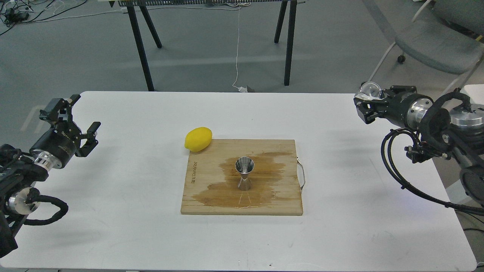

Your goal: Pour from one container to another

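Observation:
The steel jigger (244, 173) stands upright in the middle of the wooden cutting board (204, 204), on a dark wet stain. My right gripper (366, 101) is far off at the table's right edge, raised above it, and is shut on the clear glass cup (369, 90), which is roughly upright. My left gripper (74, 120) hovers over the table's left edge, open and holding nothing.
A yellow lemon (198, 138) rests against the board's back left corner. The board has a metal handle (301, 174) on its right side. The white table (132, 211) stretches around the board. Black table legs and a grey chair stand beyond.

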Controlling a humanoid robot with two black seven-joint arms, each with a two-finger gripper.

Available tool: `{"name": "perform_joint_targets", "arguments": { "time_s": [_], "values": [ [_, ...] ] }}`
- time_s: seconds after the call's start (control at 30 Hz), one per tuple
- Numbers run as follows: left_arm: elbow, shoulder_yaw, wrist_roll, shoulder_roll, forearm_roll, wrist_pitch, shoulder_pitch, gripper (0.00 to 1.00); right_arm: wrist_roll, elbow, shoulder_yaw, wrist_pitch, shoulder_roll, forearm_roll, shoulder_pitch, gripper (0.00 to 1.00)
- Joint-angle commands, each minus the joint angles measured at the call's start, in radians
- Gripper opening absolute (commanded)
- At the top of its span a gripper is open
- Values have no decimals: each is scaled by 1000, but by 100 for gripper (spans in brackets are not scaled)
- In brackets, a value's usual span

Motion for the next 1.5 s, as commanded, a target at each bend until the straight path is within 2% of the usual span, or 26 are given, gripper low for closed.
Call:
{"name": "perform_joint_targets", "arguments": {
  "time_s": [0.0,0.13,0.5,0.87,1.17,1.47],
  "values": [
    [0,0,0,2,0,0,0,99,-2,-15,75,0,0,48,-79,44],
    [0,0,0,6,0,0,1,99,4,-54,135,0,13,50,-136,44],
    [0,0,0,2,0,0,3,99,6,-245,66,0,62,42,-159,44],
    [0,0,0,2,0,0,3,99,9,-289,17,0,131,7,-156,44],
    [0,0,0,2,0,0,4,99,6,-289,15,0,145,5,-151,58],
    [0,0,0,3,0,0,3,99,4,-286,15,0,148,5,-148,63]
  ]
}}
